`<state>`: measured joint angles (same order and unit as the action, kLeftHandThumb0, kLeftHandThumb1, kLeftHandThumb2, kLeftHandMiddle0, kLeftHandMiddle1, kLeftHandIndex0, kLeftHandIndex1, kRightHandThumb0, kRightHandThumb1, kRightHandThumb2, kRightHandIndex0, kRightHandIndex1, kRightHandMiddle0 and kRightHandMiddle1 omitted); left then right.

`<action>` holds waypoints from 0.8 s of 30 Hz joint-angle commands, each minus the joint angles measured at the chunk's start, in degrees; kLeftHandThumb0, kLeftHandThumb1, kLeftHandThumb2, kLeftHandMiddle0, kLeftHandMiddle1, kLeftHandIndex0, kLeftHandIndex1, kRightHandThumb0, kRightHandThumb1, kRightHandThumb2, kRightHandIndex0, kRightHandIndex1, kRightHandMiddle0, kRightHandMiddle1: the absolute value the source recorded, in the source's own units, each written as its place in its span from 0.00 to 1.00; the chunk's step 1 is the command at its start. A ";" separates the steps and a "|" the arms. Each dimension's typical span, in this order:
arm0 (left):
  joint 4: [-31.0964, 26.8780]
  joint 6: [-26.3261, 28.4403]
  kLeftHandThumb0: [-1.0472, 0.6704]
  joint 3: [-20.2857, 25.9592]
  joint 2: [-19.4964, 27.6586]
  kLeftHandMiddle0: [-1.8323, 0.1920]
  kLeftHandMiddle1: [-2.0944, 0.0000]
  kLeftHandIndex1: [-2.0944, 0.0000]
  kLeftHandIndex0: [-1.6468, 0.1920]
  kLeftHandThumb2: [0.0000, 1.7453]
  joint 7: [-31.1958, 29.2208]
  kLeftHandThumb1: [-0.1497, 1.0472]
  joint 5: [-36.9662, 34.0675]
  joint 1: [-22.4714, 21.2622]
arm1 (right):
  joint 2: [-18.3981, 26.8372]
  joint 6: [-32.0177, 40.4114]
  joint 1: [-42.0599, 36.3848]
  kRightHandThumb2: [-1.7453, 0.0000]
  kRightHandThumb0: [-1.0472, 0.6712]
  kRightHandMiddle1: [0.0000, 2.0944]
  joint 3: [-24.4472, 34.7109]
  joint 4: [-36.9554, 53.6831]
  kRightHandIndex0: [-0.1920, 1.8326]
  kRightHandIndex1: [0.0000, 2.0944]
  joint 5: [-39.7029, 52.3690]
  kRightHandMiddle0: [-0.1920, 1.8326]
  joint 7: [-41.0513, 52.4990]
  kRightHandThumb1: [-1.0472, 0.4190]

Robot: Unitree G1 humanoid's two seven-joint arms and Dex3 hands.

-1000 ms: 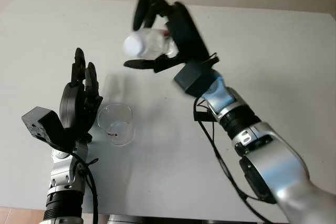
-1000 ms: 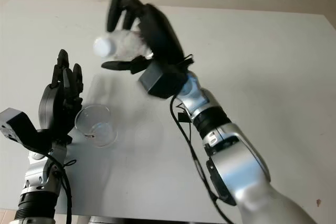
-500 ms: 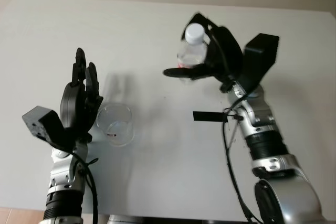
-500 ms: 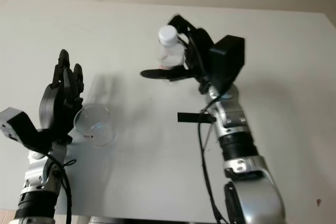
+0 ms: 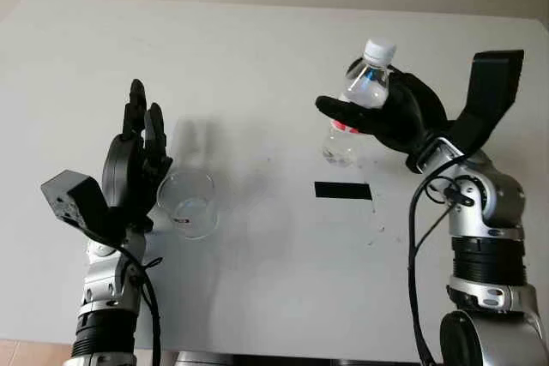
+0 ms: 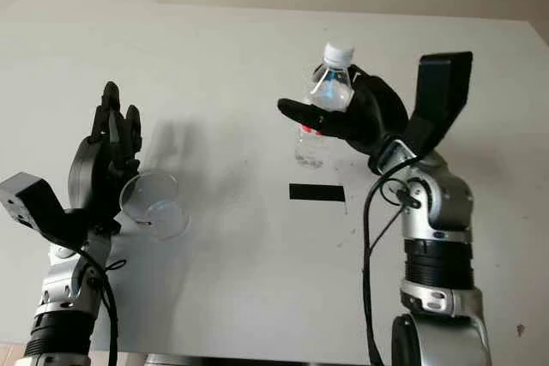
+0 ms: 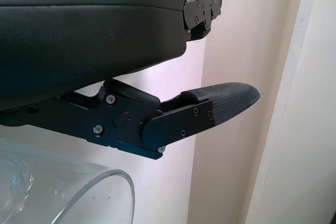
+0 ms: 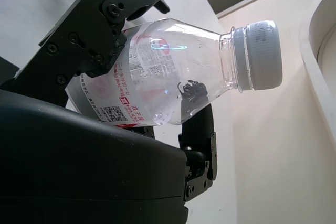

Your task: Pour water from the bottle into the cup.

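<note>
Clear plastic is what you have in your right hand (image 5: 390, 117): the bottle (image 5: 353, 105) is pinched between its fingers, held above the worktop (image 5: 257, 57) on the right, nearly upright with its neck tipped a little away from the cup. The white cap (image 8: 258, 54) looks to be on the neck. The cup (image 5: 188, 203) stands on the worktop at the left, well apart from the bottle, with your left hand (image 5: 133, 160) just beside it, open and upright; whether that hand touches the glass wall I cannot tell.

Watch these risks. If the cap really is on, tipping the bottle will pour nothing. The grasp sits around the soft middle of the bottle, so a hard squeeze could buckle it, and a loose one could let it slide as you tilt. The cup is light and not gripped, so a nudge from your left hand could shove or topple it. Pouring from where the bottle is now would wet the worktop, near the black strip (image 5: 343, 190).

Hard to judge: how much water is in the bottle or the cup, and whether the cap is sealed.
</note>
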<state>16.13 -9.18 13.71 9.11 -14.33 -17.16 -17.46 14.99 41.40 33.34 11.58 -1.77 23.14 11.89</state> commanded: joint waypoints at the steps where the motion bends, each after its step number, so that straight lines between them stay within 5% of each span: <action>1: -1.35 0.31 0.19 0.10 0.50 1.00 1.00 1.00 1.00 0.40 -0.33 1.00 -0.20 -0.04 | 0.94 0.51 -0.77 0.79 0.48 1.00 0.04 1.96 0.69 1.00 -0.19 0.14 0.13 0.00; 12: -3.39 1.87 0.18 0.60 1.14 1.00 1.00 1.00 1.00 0.39 -0.57 1.00 -0.51 1.19 | 0.62 -1.09 -5.29 0.81 0.48 1.00 -4.97 4.82 0.74 1.00 -5.00 0.22 -0.24 0.00; 17: -4.23 2.67 0.18 0.89 1.42 1.00 1.00 1.00 1.00 0.38 -0.53 1.00 -0.62 1.68 | 0.35 -1.73 -6.21 0.84 0.47 1.00 -6.38 5.30 0.77 1.00 -6.80 0.40 0.33 0.00; 24: -4.85 3.17 0.18 1.08 2.05 1.00 1.00 1.00 1.00 0.38 -0.50 1.00 -0.35 1.94 | -0.32 -1.30 -7.20 0.84 0.47 1.00 -6.62 6.44 0.77 1.00 -7.41 0.46 0.15 0.00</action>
<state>12.35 -6.15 14.61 10.44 -14.59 -17.64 -15.93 14.90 40.55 26.88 4.91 2.79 15.85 12.06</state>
